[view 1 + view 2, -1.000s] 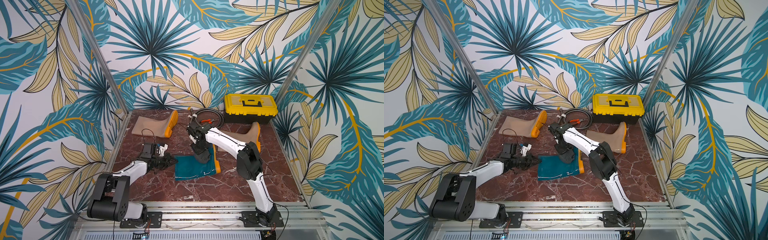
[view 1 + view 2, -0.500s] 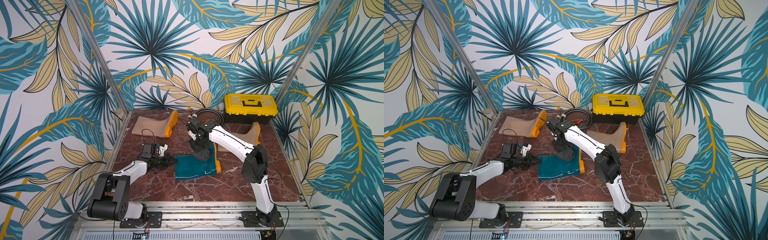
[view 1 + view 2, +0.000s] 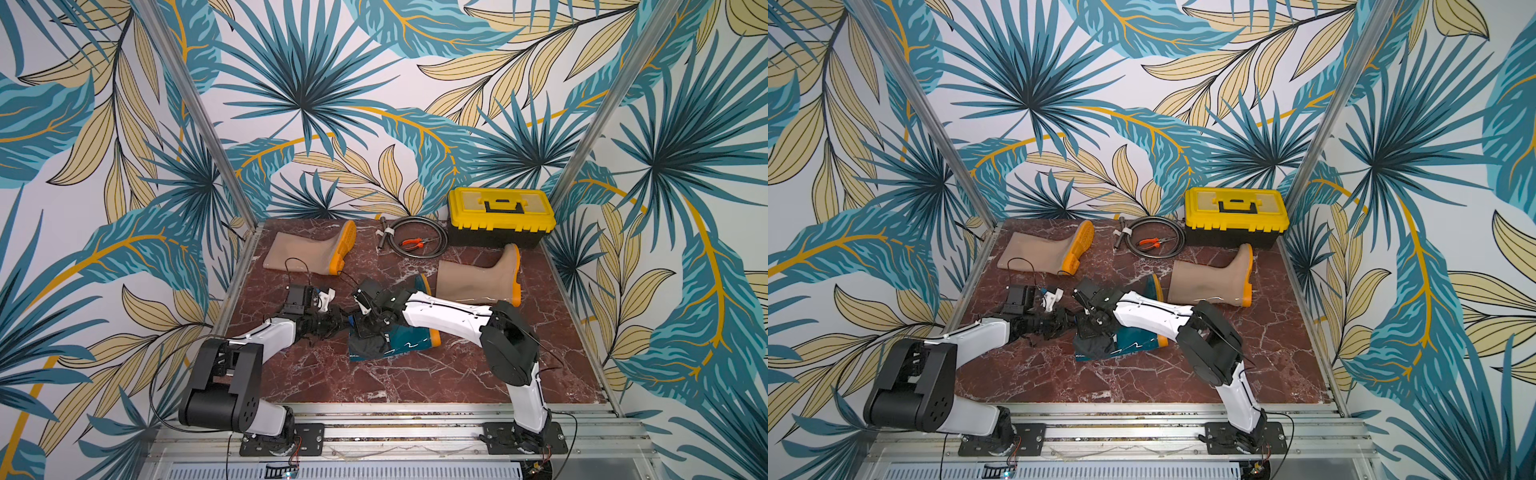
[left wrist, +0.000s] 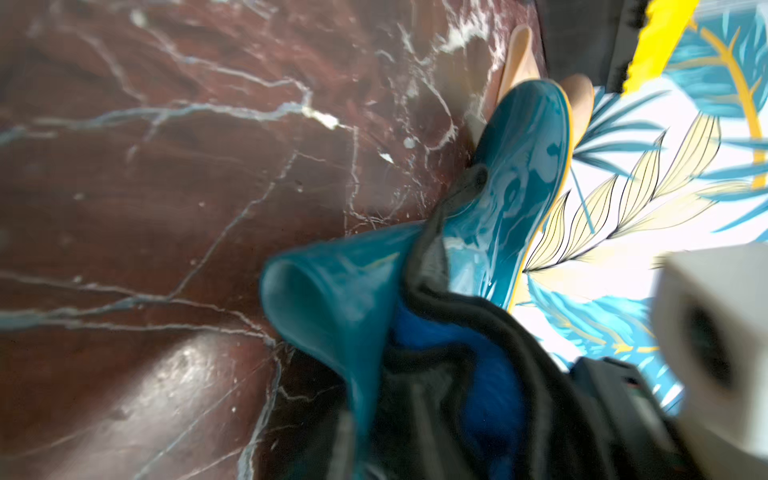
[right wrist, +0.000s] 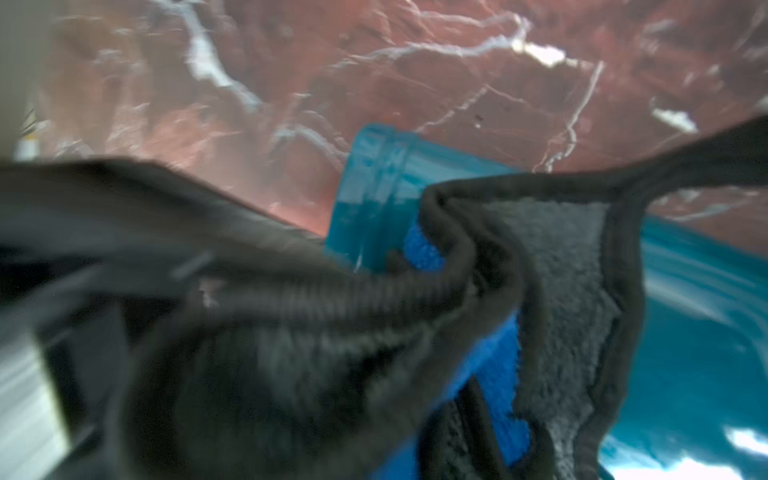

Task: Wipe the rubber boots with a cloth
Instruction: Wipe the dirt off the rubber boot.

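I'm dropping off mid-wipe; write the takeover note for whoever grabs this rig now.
Right gripper: shut on the small dark charcoal fabric cloth, holding it on the shaft of the glossy dark teal rubber boot lying mid-table.
Left gripper: at that boot's open end; open or shut unclear.
Beige-tan rubber boot lies far left; second beige-tan rubber boot beside the yellow plastic toolbox.
Done: teal wipe under way. Left: finish it, then both beige boots, neither in contact now.
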